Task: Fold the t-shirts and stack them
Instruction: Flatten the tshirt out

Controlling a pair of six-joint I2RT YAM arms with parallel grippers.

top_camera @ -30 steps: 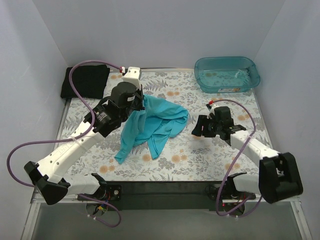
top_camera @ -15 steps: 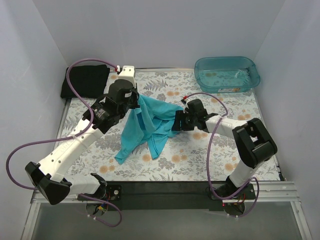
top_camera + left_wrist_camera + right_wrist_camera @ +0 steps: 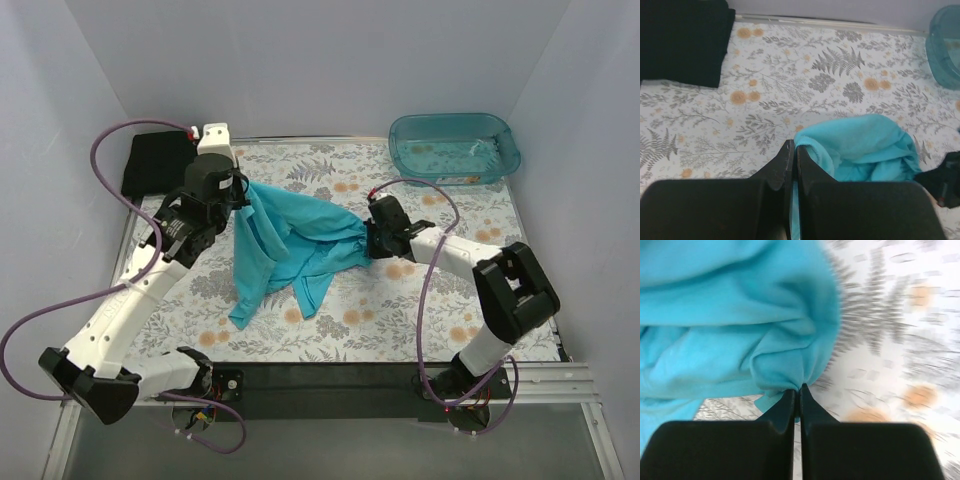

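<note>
Black t-shirt: lies as a compact flat block at the far left corner of the worktop, apart from everything else. I judge it is parked there as the base of the stack.
Left gripper: my jaws are pressed together on an upper edge of the turquoise t-shirt. I hold it raised off the worktop so the cloth hangs and shows its shape.
Turquoise t-shirt: bunched mid-worktop and strung between my two grippers, with one tail trailing toward the near edge. It is not yet spread or folded.
Right gripper: jaws pinched together on a gathered fold at the shirt's right edge, low by the worktop. My wrist view shows the cloth puckering into the tips. I hold here so the two grips can pull apart and flatten the shirt.
Tub: translucent teal, far right corner, well apart from the cloth, with no part in this step.
Risk, as I judge it: I may be holding a wrinkle rather than a true hem.
</note>
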